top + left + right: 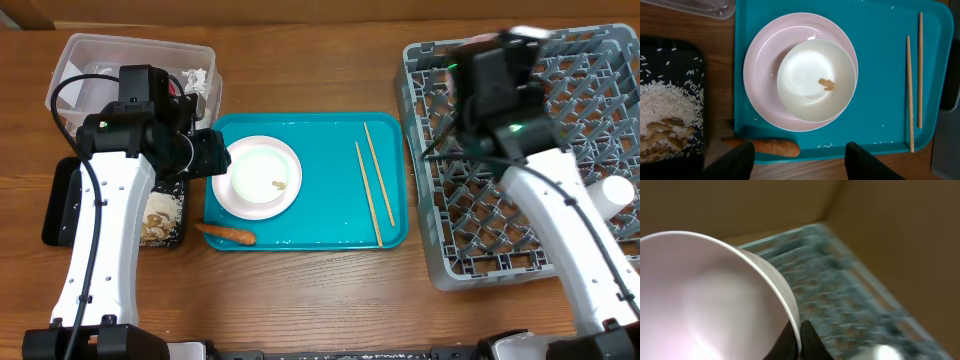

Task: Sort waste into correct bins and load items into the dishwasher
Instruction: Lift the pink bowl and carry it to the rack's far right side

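A white round bowl (705,295) is clamped by its rim in the right pincer (799,342) and held over the large grey plastic dish rack (600,100), which stands just right of the teal rectangular serving tray (320,200). It is judged that the bowl is best lowered tilted, its wall slid between two rows of pegs before the rim is released, and a drop from height avoided. The left pincer (800,160) is held apart above the tray's left edge, behind where a small orange carrot piece (775,147) lies. A second white bowl (810,75) with a beige scrap (827,84) is stacked on the white round plate (757,75) on the tray's left part. The thin wooden chopsticks (909,90) lie on its right part, and the shallow black tray (660,60) of rice is just left of it
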Controlling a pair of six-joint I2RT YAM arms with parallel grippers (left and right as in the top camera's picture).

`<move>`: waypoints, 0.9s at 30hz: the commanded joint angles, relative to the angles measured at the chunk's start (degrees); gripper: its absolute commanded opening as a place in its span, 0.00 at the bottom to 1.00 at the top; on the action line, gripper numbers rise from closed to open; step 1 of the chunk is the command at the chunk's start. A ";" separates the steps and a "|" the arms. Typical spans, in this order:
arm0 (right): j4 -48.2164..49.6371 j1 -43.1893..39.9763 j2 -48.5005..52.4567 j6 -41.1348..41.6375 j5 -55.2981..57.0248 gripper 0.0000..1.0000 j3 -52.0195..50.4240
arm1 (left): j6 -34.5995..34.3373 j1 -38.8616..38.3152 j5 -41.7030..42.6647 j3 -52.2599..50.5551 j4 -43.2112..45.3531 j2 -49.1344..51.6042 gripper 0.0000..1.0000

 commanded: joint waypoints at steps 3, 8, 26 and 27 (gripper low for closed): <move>7.06 -13.70 0.59 -1.73 12.04 0.04 1.22 | -0.83 -0.33 -0.31 0.55 0.39 -0.63 0.61; 14.03 -25.66 4.74 -7.85 14.95 0.04 1.22 | -0.87 -0.33 -0.28 0.55 0.48 -0.63 0.61; 32.87 -34.16 22.97 -17.22 22.01 0.04 1.22 | -1.29 -0.33 -0.28 0.55 0.28 -0.63 0.61; 32.85 -34.12 23.56 -17.22 22.03 0.04 1.22 | -1.40 -0.33 -0.28 0.55 0.26 -0.63 0.61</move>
